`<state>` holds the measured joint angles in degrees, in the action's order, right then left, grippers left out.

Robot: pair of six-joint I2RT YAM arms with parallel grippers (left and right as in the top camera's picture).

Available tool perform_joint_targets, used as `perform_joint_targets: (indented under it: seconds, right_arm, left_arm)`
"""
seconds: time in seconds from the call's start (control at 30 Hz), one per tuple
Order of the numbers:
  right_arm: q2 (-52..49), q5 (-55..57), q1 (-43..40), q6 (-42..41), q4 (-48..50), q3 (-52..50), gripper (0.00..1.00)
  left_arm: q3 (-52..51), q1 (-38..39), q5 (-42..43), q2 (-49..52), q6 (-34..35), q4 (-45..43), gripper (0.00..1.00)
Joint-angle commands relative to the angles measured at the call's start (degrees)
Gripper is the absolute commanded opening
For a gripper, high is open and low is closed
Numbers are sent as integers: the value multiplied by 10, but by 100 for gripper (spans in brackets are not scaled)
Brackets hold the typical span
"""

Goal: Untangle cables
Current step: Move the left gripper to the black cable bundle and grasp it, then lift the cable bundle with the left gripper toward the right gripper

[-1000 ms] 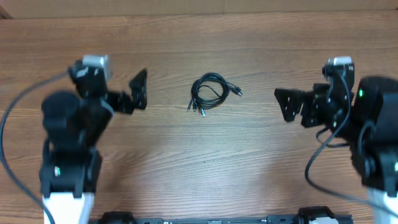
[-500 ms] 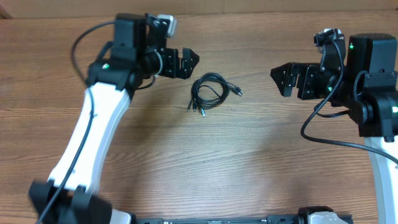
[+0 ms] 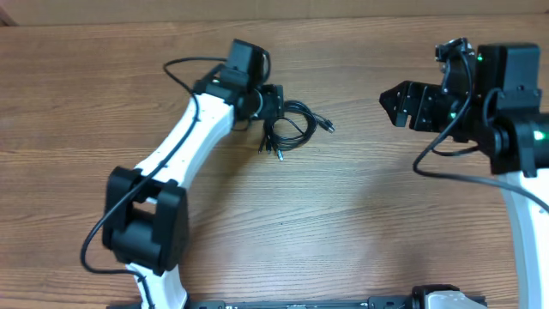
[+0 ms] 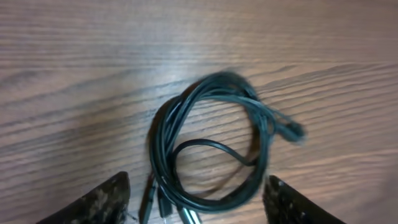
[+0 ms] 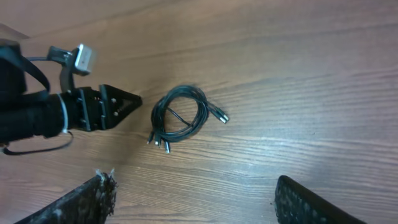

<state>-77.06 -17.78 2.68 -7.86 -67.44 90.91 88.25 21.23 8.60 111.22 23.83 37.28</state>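
The cables (image 3: 290, 127) are seen lying as a small black coil on the wooden table (image 3: 360, 223). Several plug tips are gathered at the coil's lower left, and one plug sticks out to the right. The left claw (image 3: 275, 105) is placed at the coil's upper left edge with its fingers spread wide and nothing gripped. It does not touch the coil. The right claw (image 3: 390, 101) is seen well apart to the right, likewise spread open and empty.
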Motion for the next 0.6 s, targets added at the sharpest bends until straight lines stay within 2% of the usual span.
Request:
perform_joint_targets:
  seconds: [0.0,0.33,0.57]
  right_arm:
    - [-16,0,-2,-10,-4,13,79]
    - [-25,1,-2,-9,-11,13,79]
    - [-25,1,-2,-9,-15,13,79]
  left_arm:
    - [12,9,-63,41,40,3,64]
    - [10,9,-82,66,90,20,54]
    - [9,9,-62,107,115,25,47]
